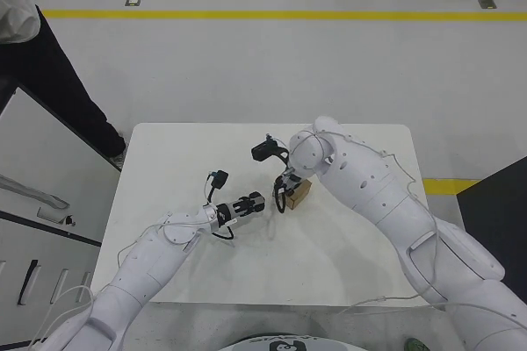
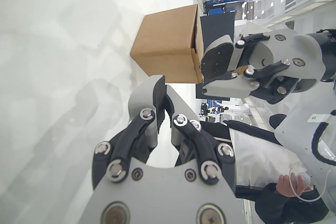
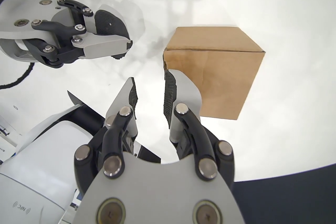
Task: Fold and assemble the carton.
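Observation:
A small brown carton [image 1: 301, 193] stands on the white table [image 1: 351, 254], folded into a closed cube with its flaps down. In the right wrist view my right gripper [image 3: 150, 77] is open, and one fingertip is at the left edge of the carton [image 3: 218, 78]. The left wrist view shows the right gripper [image 2: 204, 79] at the carton's [image 2: 168, 46] seamed corner. My left gripper [image 2: 164, 88] is shut on nothing, a short way from the carton and pointing at it. In the top view the left gripper [image 1: 262, 203] lies just left of the right gripper [image 1: 282, 200].
Bare white tabletop lies all around the carton. The right arm's bulky white forearm [image 1: 378, 189] crosses the table's right half. The table's front edge [image 1: 272, 303] runs below both grippers.

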